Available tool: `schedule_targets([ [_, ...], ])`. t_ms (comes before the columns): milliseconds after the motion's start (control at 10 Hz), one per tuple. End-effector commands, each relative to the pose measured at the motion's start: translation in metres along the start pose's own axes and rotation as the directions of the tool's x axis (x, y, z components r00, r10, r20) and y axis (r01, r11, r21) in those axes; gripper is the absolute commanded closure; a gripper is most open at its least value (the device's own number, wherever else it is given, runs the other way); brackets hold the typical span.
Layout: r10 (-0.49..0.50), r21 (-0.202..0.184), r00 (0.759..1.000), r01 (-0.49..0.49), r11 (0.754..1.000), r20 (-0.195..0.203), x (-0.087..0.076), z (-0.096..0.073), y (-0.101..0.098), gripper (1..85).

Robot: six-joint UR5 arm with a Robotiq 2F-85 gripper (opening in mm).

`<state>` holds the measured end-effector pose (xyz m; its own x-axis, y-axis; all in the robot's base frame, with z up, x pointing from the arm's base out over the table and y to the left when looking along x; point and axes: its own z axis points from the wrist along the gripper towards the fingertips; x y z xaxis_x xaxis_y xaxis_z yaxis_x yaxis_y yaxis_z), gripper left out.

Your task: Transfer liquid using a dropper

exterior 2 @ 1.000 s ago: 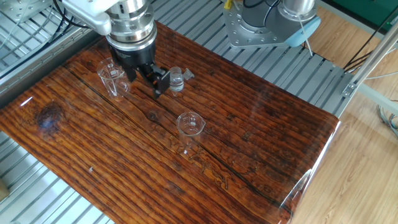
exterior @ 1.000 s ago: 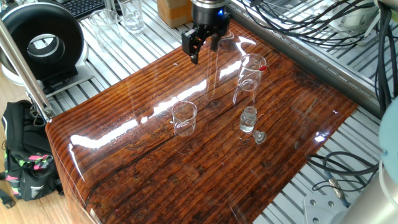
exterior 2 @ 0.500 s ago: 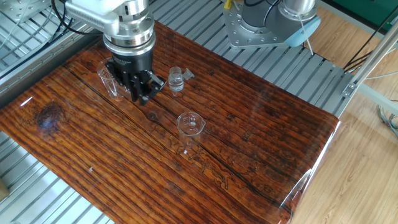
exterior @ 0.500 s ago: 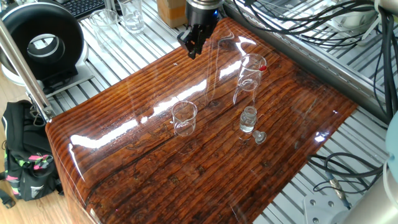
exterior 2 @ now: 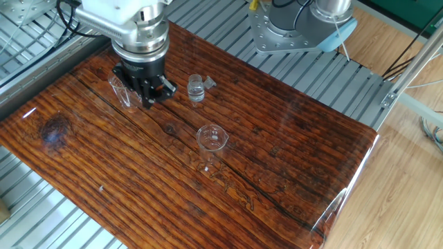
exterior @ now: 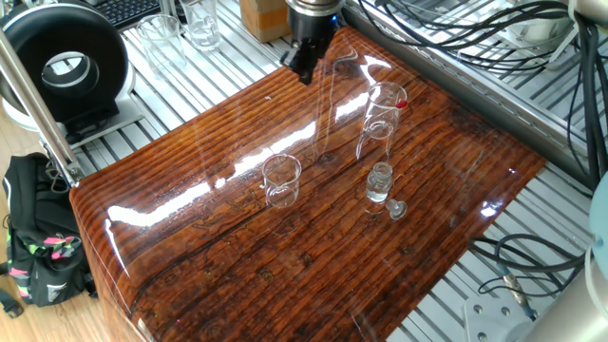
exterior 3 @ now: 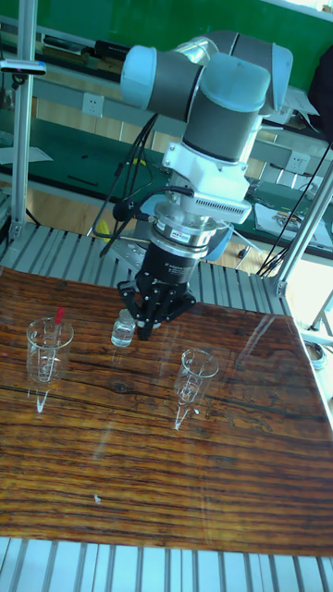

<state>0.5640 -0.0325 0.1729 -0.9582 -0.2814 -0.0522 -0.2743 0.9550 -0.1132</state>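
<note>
The dropper stands in a clear glass vessel [exterior: 382,114] [exterior 2: 123,90] [exterior 3: 46,351], and only its red bulb [exterior: 403,102] [exterior 3: 60,315] shows clearly at the rim. My gripper [exterior: 305,65] [exterior 2: 149,94] [exterior 3: 146,319] hangs nearly closed and empty well above the wooden table [exterior: 237,275], beside that vessel and apart from it. A second empty beaker [exterior: 281,180] [exterior 2: 212,139] [exterior 3: 196,370] stands mid-table. A small glass bottle [exterior: 379,182] [exterior 2: 196,88] [exterior 3: 123,328] has its stopper [exterior: 396,209] [exterior 2: 210,82] lying next to it. I cannot make out the liquid.
Behind the table's far edge are a black ring-shaped device [exterior: 62,62], spare glassware [exterior: 199,24] and a cardboard box [exterior: 264,14]. Cables [exterior: 456,28] run along the right rail. A backpack [exterior: 38,256] sits on the floor at the left. The arm's base [exterior 2: 297,28] is at one side.
My gripper has turned about its wrist and shifted a little toward the vessel that holds the dropper. It stays nearly closed and empty. None of the glassware has moved.
</note>
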Motion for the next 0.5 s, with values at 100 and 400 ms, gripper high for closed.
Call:
schedule_targets([
  [100, -0.078, 0.009, 0.997, 0.078, 0.997, -0.017, 0.0195, 0.0172, -0.0208, 83.7],
  [400, -0.073, -0.031, 0.997, 0.074, 0.997, 0.022, 0.0289, 0.0174, -0.0292, 84.0],
])
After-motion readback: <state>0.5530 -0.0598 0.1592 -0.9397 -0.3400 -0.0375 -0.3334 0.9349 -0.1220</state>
